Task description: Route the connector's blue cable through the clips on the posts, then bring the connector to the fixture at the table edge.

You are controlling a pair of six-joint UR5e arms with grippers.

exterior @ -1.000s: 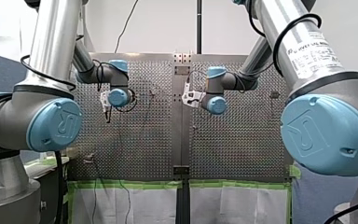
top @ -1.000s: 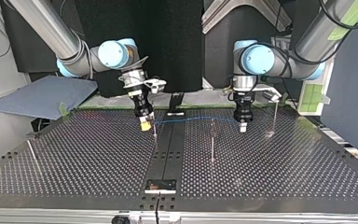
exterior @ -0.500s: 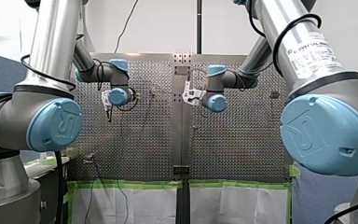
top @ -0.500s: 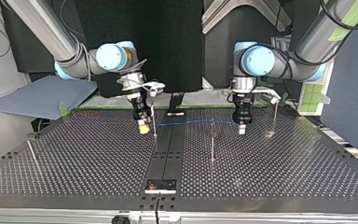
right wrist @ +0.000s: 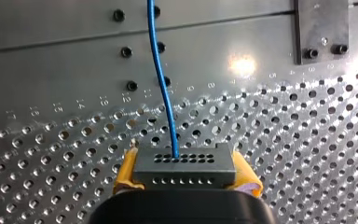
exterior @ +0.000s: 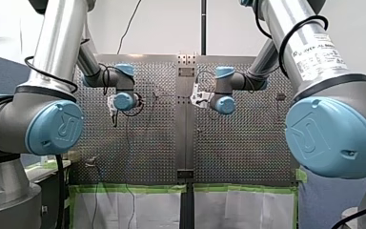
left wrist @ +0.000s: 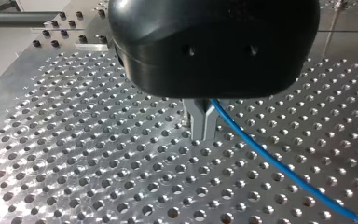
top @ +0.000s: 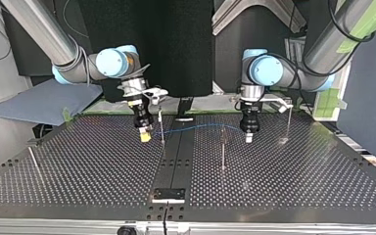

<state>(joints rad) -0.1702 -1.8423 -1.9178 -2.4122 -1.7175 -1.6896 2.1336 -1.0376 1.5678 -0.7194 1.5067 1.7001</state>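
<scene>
Routing: my right gripper (right wrist: 185, 176) clamps grey perforated connector block (right wrist: 184, 163); my left gripper (left wrist: 204, 134) pinches thin blue cable (left wrist: 279, 172), strung left-right, top view's far side. Next, likely: seat cable in clip on slim metal post (top: 162, 128).

The cable (right wrist: 159, 70) is recorded as blue. The connector (right wrist: 184, 170) is grey, patterned with rows of small holes. Yellow pads (right wrist: 127, 170) are noted. The table (left wrist: 74, 154) is silver, regularly perforated. Green tape (exterior: 147, 188) is noted.
</scene>
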